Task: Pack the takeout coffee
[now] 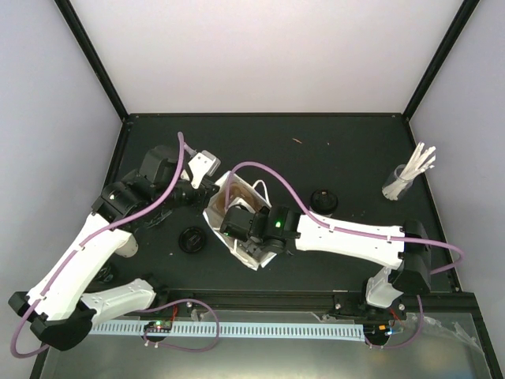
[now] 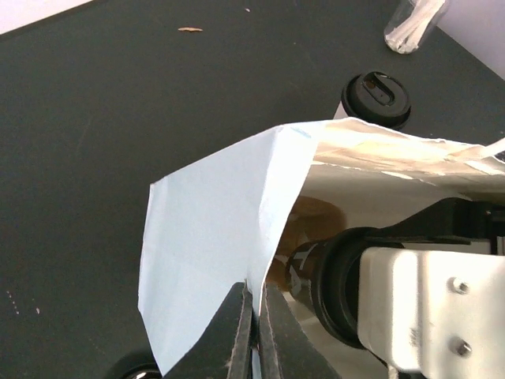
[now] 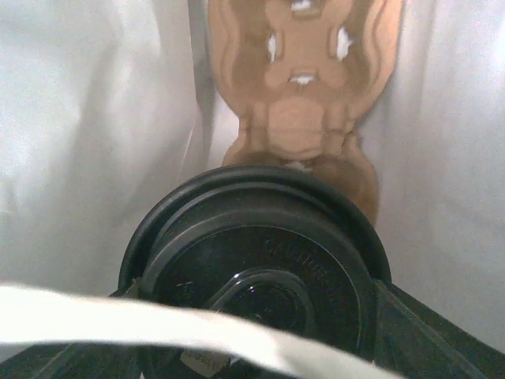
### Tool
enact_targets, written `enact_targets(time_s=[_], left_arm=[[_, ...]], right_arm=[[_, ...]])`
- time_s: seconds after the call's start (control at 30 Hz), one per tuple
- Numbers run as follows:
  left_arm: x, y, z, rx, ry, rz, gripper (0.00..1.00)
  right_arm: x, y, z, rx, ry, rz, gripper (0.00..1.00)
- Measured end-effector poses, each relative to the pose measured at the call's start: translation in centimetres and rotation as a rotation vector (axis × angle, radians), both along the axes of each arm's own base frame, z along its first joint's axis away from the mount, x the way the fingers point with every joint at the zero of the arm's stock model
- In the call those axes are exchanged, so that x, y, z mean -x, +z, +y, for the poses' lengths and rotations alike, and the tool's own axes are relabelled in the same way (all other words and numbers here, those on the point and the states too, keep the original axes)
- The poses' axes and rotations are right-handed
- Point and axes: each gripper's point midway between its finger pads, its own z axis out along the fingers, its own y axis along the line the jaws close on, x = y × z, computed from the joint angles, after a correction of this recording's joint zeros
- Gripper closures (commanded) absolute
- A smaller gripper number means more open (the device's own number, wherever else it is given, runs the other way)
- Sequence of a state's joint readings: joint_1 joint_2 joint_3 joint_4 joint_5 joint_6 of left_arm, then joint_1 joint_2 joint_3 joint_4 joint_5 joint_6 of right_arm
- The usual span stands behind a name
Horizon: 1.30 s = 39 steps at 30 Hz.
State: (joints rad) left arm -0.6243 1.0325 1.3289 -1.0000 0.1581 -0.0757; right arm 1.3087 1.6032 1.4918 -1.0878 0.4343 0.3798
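Near edge: loose cup (image 1: 192,238), cream paper with a black lid, stands on the dark worktop (image 1: 316,150) just left of the bag, apart from both arms.

Centre: light-blue paper bag (image 1: 251,254) has its mouth held open. The right gripper (image 1: 237,223) reaches into that mouth. Its jaws are closed on the held cup (image 3: 260,260) at the lid end, with a dark finger on either side of the black lid. In the right wrist view the lid top faces the camera. One white handle (image 3: 158,328) of the bag drapes across in front of the lid.

Deeper in the bag: the brown moulded-pulp carrier (image 3: 308,103) lies against the white inner wall, beyond the held cup. Whether the cup base touches the carrier cannot be told.

Bag's left edge: the left gripper (image 2: 255,296) has its jaws pinched narrow on the paper rim, with a thin fold of the blue wall between the fingers. From this side the carrier shows as a brown patch inside the mouth.

Farther right: second loose cup (image 1: 323,200), lid on, stands upright on the worktop, near the bag and not touching it.

Far right corner: clear glass of white sticks (image 1: 406,178) stands well apart from everything else.
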Motion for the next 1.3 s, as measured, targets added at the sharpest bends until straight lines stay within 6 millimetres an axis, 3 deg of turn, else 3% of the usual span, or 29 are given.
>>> enact_targets(time_s=[0.23,0.7,0.8,0.87,1.03,1.17,1.3], left_arm=[[0.2,-0.2,0.0,0.029,0.007,-0.005,0.98],[1.8,-1.1,-0.7,0.116,-0.035,0.022,0.95],[2.1,-0.7,-0.7,0.136,-0.036,0.013,0.77],[2.2,-0.3,-0.5,0.152,-0.025,0.006,0.72],[1.9,0.6,0.4,0.178,0.05,-0.011,0.37],[1.4,1.8,1.2,0.193,0.107,-0.03,0.2],[0.5,3.0,2.5,0.223,0.185,-0.042,0.1]], right_arm=[[0.0,-3.1,-1.3,0.057,-0.006,0.013,0.45],[-2.1,-4.1,-1.4,0.036,-0.004,0.01,0.45],[-2.2,-4.0,-1.3,0.041,0.011,0.004,0.45],[-2.2,-4.0,-1.3,0.047,0.024,0.001,0.45],[-1.8,-3.8,-1.5,0.065,0.058,-0.002,0.46],[-1.3,-3.4,-1.8,0.085,0.091,-0.007,0.45],[-1.4,-2.7,-2.1,0.1,0.108,-0.027,0.46]])
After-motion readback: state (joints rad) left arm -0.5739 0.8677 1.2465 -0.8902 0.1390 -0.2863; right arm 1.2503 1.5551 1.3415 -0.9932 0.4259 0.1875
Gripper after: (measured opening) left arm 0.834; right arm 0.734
